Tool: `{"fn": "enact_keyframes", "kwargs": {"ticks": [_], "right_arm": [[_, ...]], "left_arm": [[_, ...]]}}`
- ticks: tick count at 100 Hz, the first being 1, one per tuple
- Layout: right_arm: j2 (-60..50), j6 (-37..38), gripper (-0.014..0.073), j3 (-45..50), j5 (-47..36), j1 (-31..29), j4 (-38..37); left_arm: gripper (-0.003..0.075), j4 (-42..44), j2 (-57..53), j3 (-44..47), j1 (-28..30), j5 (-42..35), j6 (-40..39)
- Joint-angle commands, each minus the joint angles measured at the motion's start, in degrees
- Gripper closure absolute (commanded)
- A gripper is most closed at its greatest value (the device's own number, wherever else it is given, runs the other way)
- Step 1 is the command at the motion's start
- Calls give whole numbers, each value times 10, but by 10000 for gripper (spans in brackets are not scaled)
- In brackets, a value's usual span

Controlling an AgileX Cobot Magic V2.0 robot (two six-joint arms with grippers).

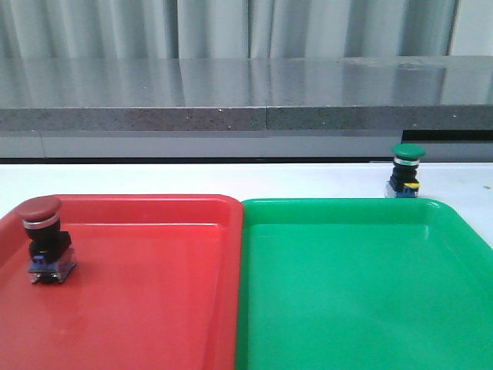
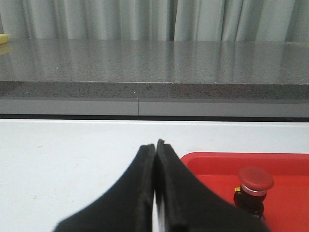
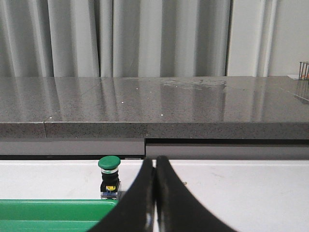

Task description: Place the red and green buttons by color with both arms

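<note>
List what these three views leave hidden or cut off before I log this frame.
- Front view: neither arm appears; red tray and green tray run off the lower edge.
- Left wrist view: left gripper covers the red button base.
- Right wrist view: right gripper blocks the table behind it.
</note>
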Motion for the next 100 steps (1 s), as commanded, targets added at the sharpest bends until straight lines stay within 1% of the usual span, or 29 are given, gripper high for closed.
{"fn": "enact_keyframes", "kwargs": {"ticks": [1, 13, 21, 32, 45, 59, 91, 100], "right_arm": [[-12, -2, 658, -10, -43, -3, -5], [-12, -2, 658, -12, -43, -3, -5], [-7, -2, 658, -31, -16, -3, -5], [7, -2, 658, -88, 69, -3, -5], [54, -2, 658, -162, 180, -3, -5], [125, -2, 658, -233, 241, -3, -5], [323, -2, 658, -345, 248, -3, -5], [379, -2, 658, -361, 228, -2, -1]], "left_arm": [[741, -5, -18, 7, 1, -43, -5], [741, -5, -18, 7, 1, -43, -5], [741, -5, -18, 7, 1, -43, -5], [741, -5, -18, 7, 1, -43, -5], [741, -5, -18, 7, 1, -43, -5], [741, -5, -18, 7, 1, -43, -5], [741, -5, -18, 7, 1, -43, -5], [741, -5, -18, 7, 1, -43, -5]]}}
